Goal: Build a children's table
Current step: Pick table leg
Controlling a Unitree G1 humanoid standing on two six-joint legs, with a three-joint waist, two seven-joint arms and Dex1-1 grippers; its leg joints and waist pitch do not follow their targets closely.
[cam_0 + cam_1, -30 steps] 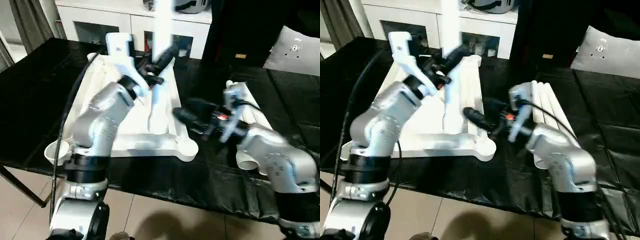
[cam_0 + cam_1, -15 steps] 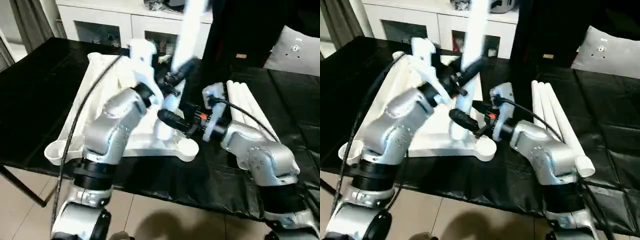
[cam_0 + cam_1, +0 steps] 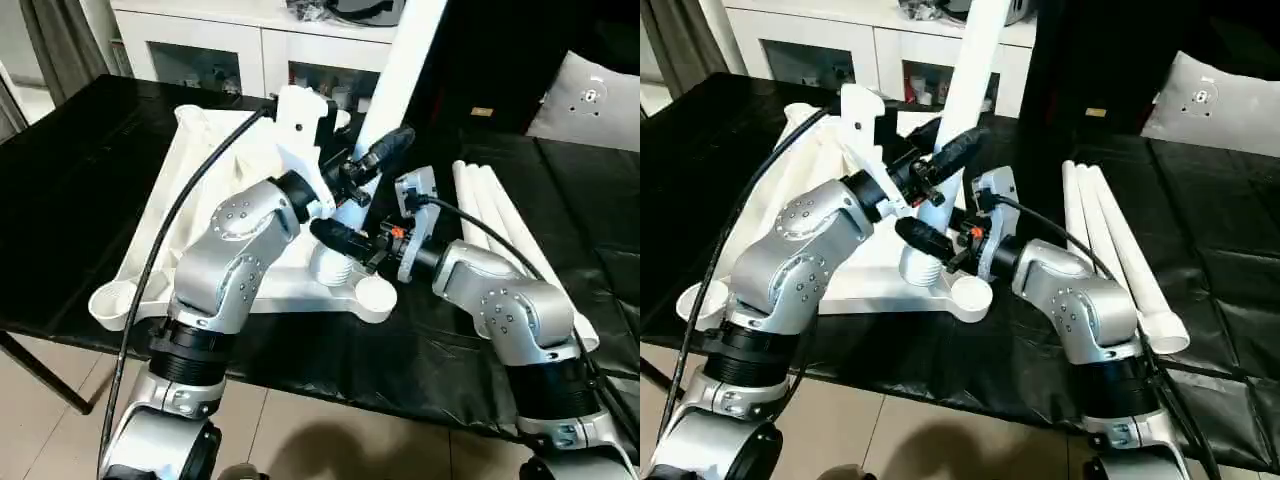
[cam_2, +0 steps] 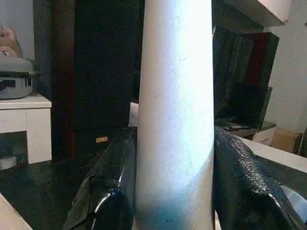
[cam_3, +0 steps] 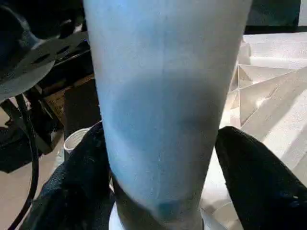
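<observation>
A home living room: a white glass-door cabinet (image 3: 250, 55), a grey cushion (image 3: 590, 100) and curtains (image 3: 60, 45).

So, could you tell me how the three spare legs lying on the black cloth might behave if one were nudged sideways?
The spare legs are round and smooth, so one would probably roll, likely curving because they taper. They look like stiff hollow plastic, so probably light and unbending. They lie side by side on the black cloth, so a nudged one may push its neighbours along.

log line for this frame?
left gripper: shut on leg | right gripper: around leg base | top: underside up | spare legs: on table
</observation>
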